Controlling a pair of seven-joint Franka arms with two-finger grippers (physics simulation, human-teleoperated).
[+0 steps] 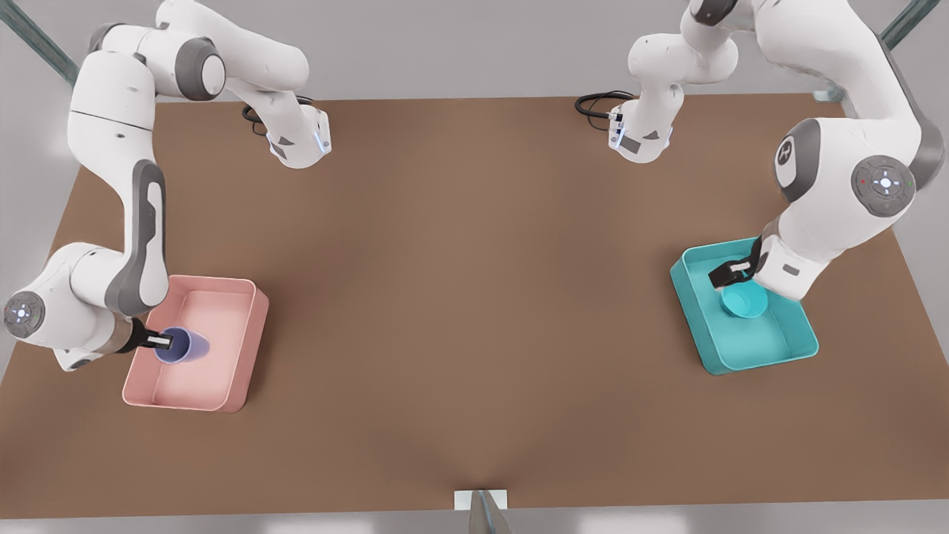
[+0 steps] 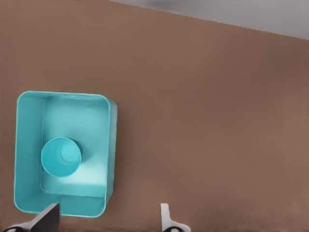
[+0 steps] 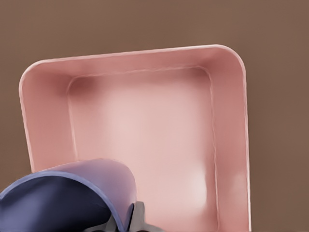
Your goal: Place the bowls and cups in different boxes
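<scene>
The teal bowl (image 1: 744,300) (image 2: 60,156) sits upright inside the teal box (image 1: 786,347) (image 2: 111,145) at the front view's right. My left gripper (image 1: 730,274) (image 2: 108,209) hovers just above it, open, its fingers (image 2: 48,217) spread wide with nothing between them. At the front view's left, my right gripper (image 1: 159,341) (image 3: 130,220) is shut on the rim of the lavender-purple cup (image 1: 182,345) (image 3: 72,193). It holds the cup over the inside of the pink box (image 1: 248,326) (image 3: 145,53), near the box's left wall.
Both boxes stand on a brown table (image 1: 474,297), with wide bare tabletop between them. Both arm bases with black cables (image 1: 597,104) stand at the far edge. A small white tag (image 1: 480,498) sits at the near edge's middle.
</scene>
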